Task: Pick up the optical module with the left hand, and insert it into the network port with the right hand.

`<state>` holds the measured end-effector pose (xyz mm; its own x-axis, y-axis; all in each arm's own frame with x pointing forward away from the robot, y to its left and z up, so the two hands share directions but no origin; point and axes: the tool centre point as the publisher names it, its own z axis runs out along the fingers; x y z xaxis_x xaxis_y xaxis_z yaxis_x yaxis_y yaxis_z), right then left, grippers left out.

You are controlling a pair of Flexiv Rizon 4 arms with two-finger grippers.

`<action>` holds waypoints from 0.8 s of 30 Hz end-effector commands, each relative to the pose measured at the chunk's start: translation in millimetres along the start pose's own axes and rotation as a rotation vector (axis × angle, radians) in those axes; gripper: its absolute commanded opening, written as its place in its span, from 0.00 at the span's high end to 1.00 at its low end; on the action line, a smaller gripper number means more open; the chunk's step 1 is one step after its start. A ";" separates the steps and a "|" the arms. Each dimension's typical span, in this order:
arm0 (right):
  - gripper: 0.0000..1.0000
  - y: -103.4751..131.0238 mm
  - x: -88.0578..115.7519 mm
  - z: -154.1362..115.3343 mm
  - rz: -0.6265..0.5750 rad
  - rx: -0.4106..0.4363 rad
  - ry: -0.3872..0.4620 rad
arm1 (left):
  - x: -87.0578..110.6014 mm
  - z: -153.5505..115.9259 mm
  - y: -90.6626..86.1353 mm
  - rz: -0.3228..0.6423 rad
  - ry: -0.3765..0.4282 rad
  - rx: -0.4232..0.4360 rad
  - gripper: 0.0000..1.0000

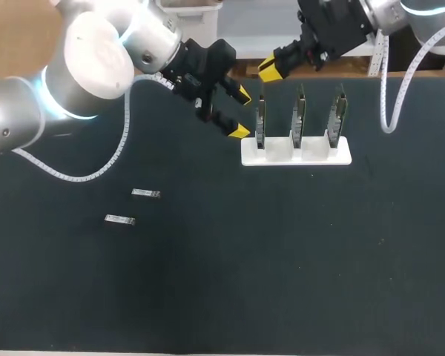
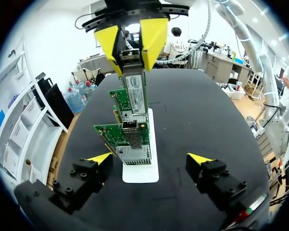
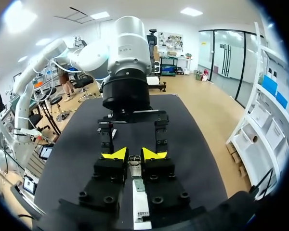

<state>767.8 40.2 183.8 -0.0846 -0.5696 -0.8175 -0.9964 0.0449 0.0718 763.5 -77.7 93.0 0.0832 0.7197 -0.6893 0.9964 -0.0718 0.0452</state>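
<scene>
My right gripper (image 1: 271,68) is shut on a slim silver optical module (image 2: 136,89), which shows between its yellow tips (image 3: 134,163). The module hangs just above the nearest of three upright green network cards (image 2: 130,127), over that card's metal port. The cards stand in a white holder (image 1: 297,152). My left gripper (image 1: 241,113) is open with nothing in it, just left of the holder and facing the leftmost card (image 1: 261,119). In the right wrist view the left gripper (image 3: 133,132) sits straight ahead of the held module.
Two more silver modules (image 1: 145,193) (image 1: 120,219) lie flat on the dark mat at the left. A white cable (image 1: 96,167) loops from the left arm over the mat. Another white cable (image 1: 389,104) hangs by the right arm.
</scene>
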 end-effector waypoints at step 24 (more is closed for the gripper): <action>1.00 -6.3 5.0 9.2 -0.020 -0.005 0.040 | -0.2 -0.4 -1.5 -0.001 0.002 -0.003 0.00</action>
<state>774.1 41.8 174.1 -0.0646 -0.5954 -0.8008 -0.9978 0.0244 0.0624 763.5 -77.6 92.9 0.0832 0.7197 -0.6893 0.9964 -0.0718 0.0453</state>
